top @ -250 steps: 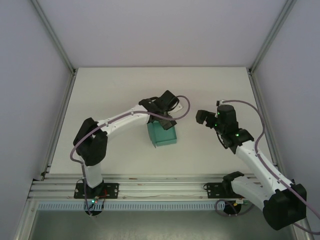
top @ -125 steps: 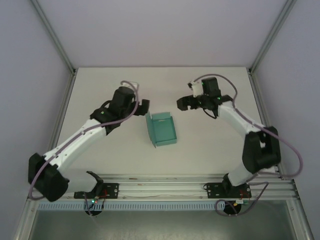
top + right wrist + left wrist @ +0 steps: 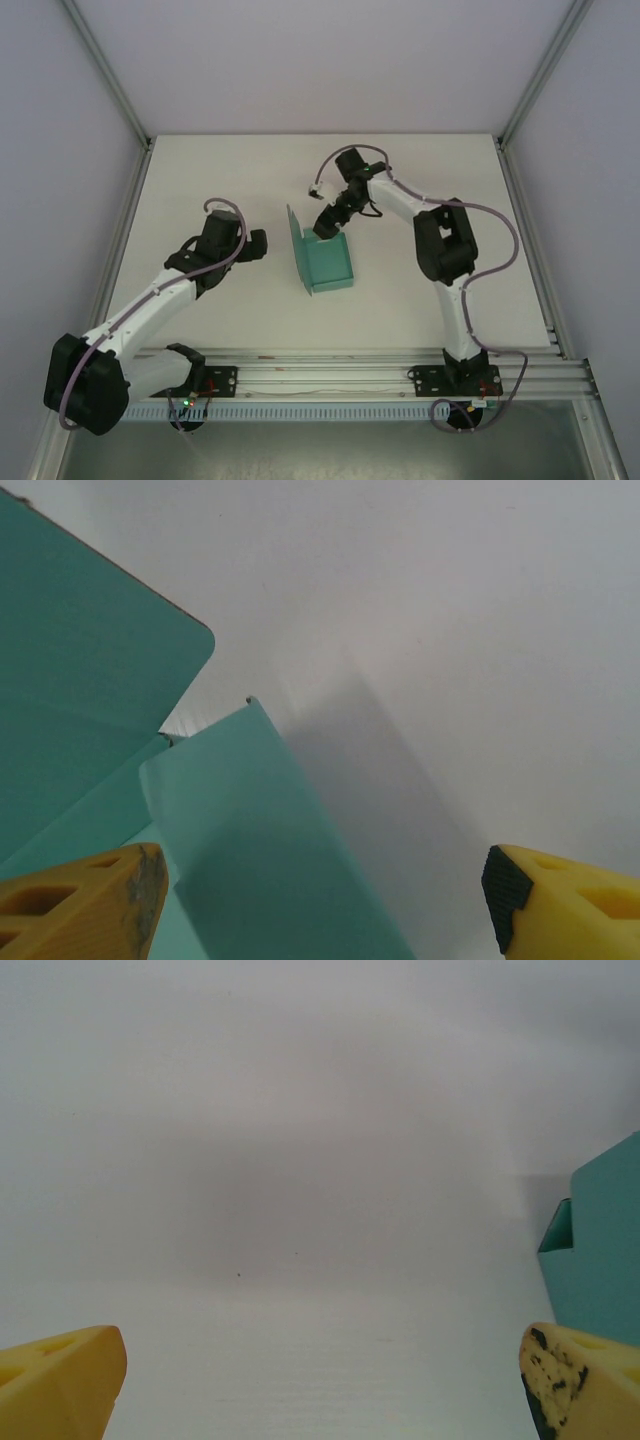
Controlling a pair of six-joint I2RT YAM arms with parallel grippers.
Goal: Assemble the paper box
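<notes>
The paper box is seen near the middle of the surface, part-folded. Its long axis runs from near to far with a slight slant, and a tall side panel stands up along its left edge. The right hand is found right at the box's far end, just over the short flap there. In the right wrist view its fingers are held wide apart, with that pale flap rising between them, closer to one than the other. No clamp on the card can be made out, and contact cannot be told. The left hand is held off to the left of the box, near but clear of it and spread fully. From its wrist view the box is caught just at the edge. The far end is therefore judged to be the right arm's work, since the flap lies directly under that hand, across the short axis. The raised left panel, which faces the left hand broadside, is judged the better target for that arm.
</notes>
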